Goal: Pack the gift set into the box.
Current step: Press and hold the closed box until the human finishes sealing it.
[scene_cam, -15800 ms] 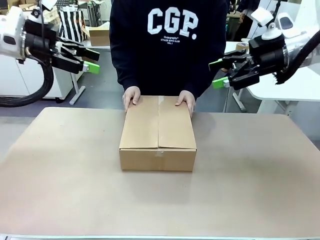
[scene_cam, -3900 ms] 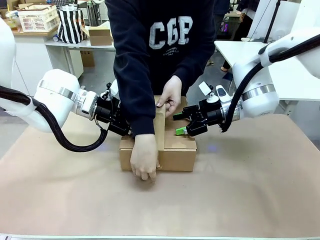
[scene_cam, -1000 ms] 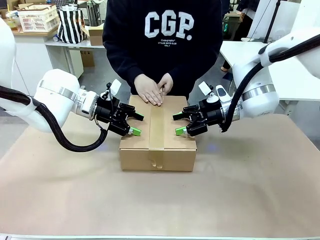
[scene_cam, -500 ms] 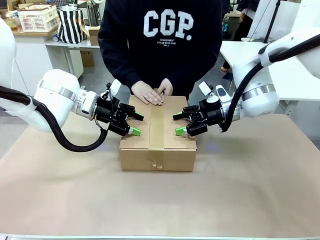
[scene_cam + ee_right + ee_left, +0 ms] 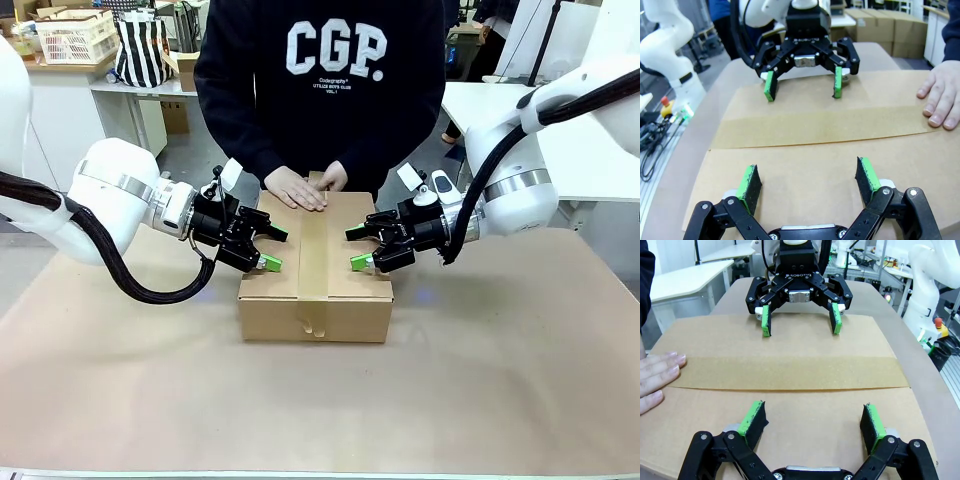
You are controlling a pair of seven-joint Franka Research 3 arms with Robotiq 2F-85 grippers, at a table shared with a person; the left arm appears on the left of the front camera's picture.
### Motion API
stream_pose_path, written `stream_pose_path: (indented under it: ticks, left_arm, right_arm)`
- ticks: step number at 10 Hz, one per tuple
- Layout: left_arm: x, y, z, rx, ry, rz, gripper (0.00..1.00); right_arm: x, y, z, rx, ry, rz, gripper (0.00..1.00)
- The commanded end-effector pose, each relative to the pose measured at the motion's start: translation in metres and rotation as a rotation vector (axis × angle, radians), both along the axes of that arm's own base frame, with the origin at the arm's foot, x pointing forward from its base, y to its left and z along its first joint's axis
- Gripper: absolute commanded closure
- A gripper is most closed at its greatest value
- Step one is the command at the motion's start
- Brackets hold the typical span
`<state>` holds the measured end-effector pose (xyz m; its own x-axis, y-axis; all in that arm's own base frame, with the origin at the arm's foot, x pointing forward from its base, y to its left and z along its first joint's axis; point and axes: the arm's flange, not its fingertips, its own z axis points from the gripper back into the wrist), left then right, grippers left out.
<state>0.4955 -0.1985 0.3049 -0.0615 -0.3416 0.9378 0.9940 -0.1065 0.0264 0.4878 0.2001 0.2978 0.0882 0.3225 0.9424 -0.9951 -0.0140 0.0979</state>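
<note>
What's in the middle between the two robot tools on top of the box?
A strip of brown tape along the box's closed seam, seen in both wrist views.

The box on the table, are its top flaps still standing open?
No. The box is closed, with a strip of tape running along its top seam.

The right gripper (image 5: 810, 182) hangs spread-fingered over the closed, taped brown cardboard box (image 5: 805, 170); a person's hand (image 5: 940, 95) lies flat on its top at the back edge.
</note>
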Motion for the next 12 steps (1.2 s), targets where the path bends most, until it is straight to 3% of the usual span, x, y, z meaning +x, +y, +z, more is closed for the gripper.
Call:
stream_pose_path:
  ticks: [1,12]
  left_arm:
    - [-0.0005,-0.0006,-0.0016,0.005,-0.001,0.000,0.00]
    - [-0.0005,-0.0006,-0.0016,0.005,-0.001,0.000,0.00]
  right_arm:
    - [-0.0004,-0.0004,-0.0017,-0.003,0.003,-0.003,0.00]
    - [-0.0004,-0.0004,-0.0017,-0.003,0.003,-0.003,0.00]
